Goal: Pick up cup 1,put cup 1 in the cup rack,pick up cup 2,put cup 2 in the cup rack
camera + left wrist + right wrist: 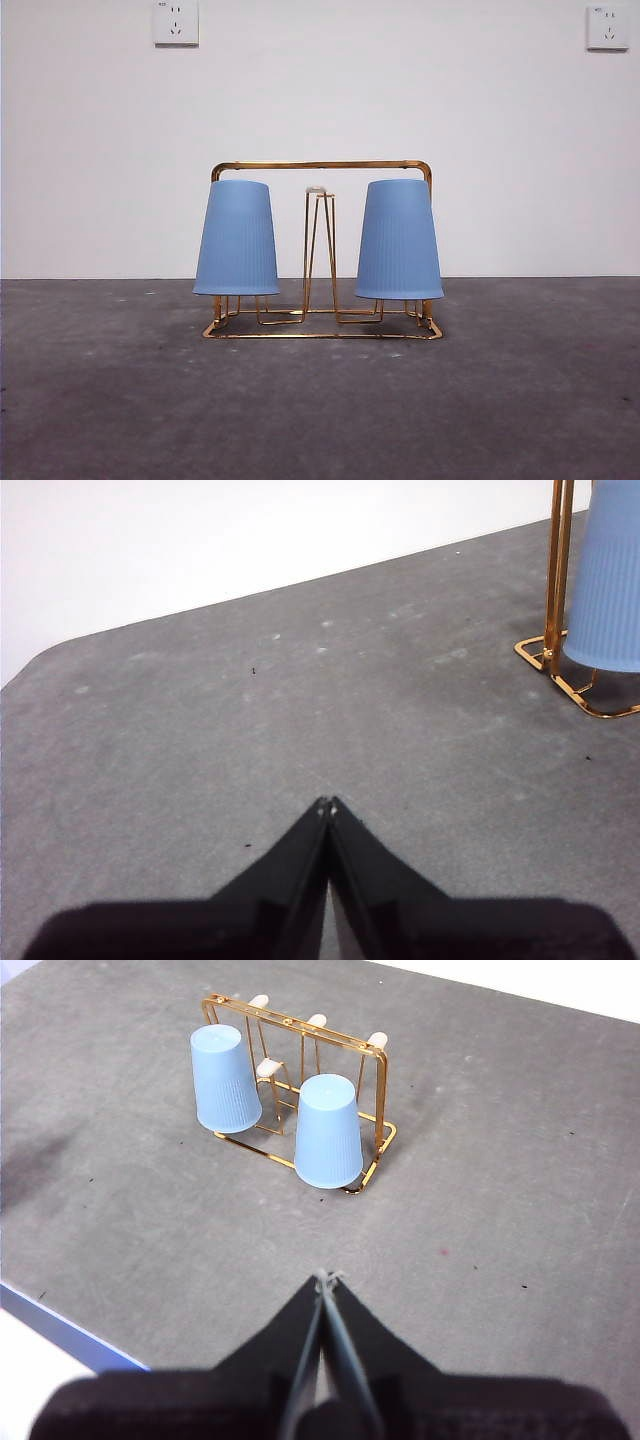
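Resting inverted on the cup rack (322, 166) at frame centre: both blue cups (237, 238), task apparently complete. Left gripper (327, 803) and right gripper (327, 1277) jaws pressed together; best kept clear.

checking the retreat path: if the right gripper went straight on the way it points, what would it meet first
Probably the nearer blue cup upside down on the cup rack; only bare grey table lies before the right gripper. Depth is hard to judge.

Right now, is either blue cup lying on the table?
No, both cups sit upside down on the rack, clear of the table.
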